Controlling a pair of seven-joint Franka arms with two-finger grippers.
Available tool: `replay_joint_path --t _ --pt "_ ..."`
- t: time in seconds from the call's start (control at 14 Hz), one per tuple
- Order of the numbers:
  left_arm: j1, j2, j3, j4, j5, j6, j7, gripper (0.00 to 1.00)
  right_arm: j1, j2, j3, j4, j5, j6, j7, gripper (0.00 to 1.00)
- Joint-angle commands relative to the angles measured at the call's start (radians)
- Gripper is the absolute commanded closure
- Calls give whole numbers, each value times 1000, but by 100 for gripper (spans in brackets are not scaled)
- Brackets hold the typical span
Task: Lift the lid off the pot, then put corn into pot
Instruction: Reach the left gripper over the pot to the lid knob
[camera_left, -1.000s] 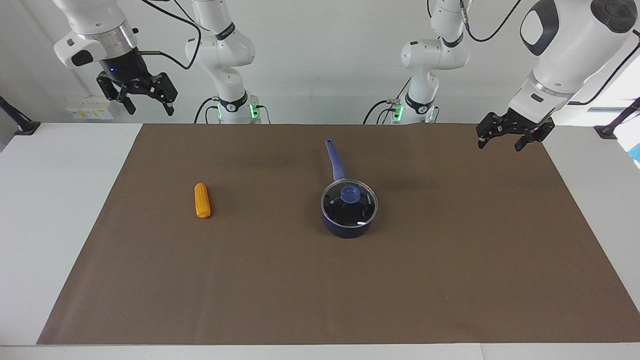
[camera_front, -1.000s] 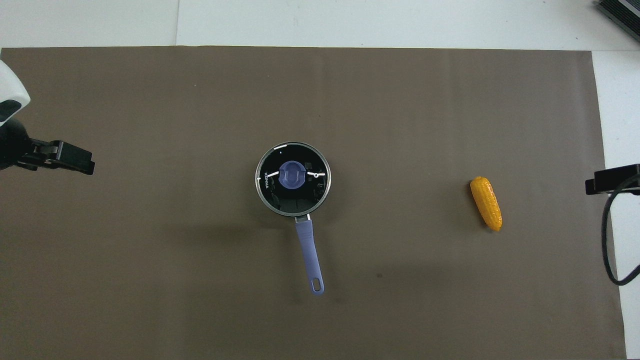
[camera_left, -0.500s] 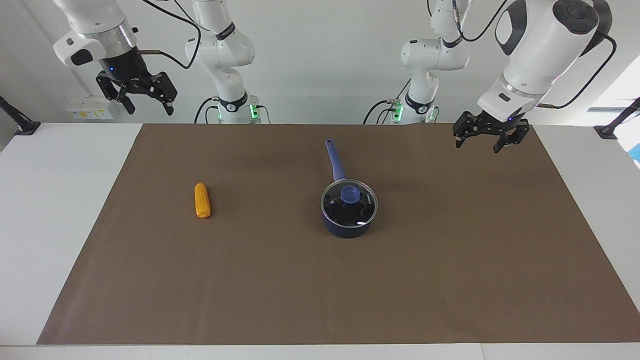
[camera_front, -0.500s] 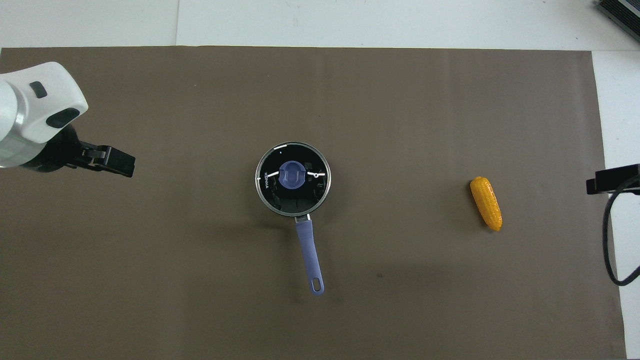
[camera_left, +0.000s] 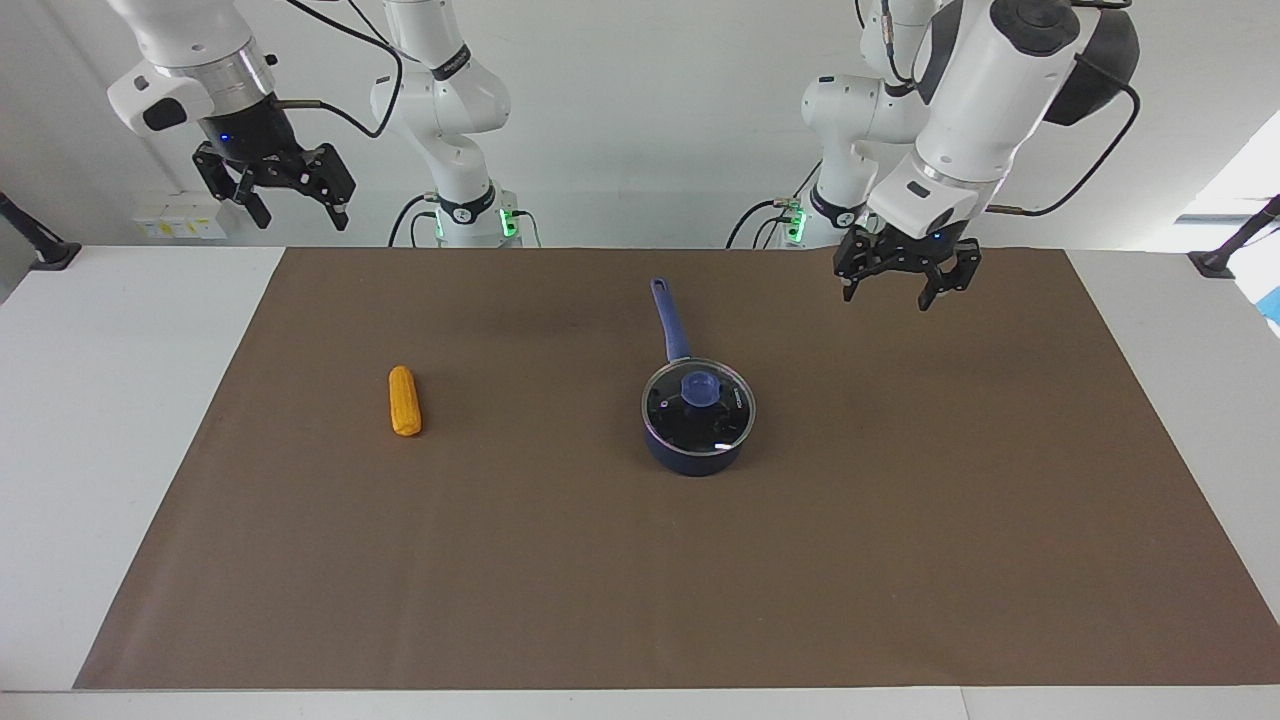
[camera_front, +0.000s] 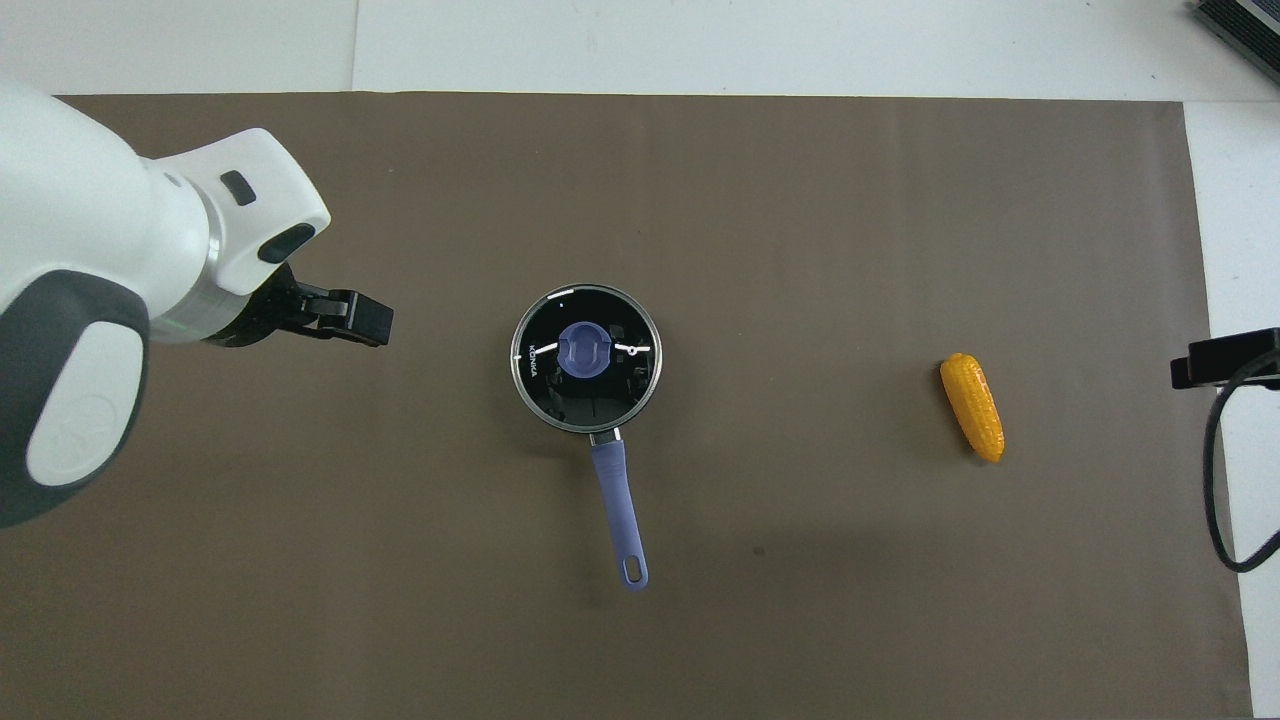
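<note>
The dark blue pot stands mid-mat, its long handle pointing toward the robots. The glass lid with a blue knob sits on the pot. The corn lies on the mat toward the right arm's end. My left gripper is open and empty, raised over the mat beside the pot toward the left arm's end. My right gripper is open and empty, raised at the right arm's end of the table, waiting.
A brown mat covers most of the white table. A black cable hangs from the right gripper past the mat's edge.
My left arm has swung in from the table's end toward the pot, gripper still open and raised. The right arm, pot, lid and corn have not moved.
</note>
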Motion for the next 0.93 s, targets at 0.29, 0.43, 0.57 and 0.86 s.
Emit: replay_joint_path --t 0.29,0.43,0.57,0.86 --pt "-140 120 13 -6 11 138 -178 0 -4 -11 -3 -4 -11 -3 -29 0" --pt "-202 196 15 -3 22 178 -253 0 -4 -12 -5 -4 -11 -4 -29 0" --pt "-231 244 15 11 22 227 -309 0 -4 -12 -3 -6 -11 -1 -27 0" --pt "-294 302 15 16 52 276 -416 0 -6 -12 -6 -4 -11 -4 -27 0"
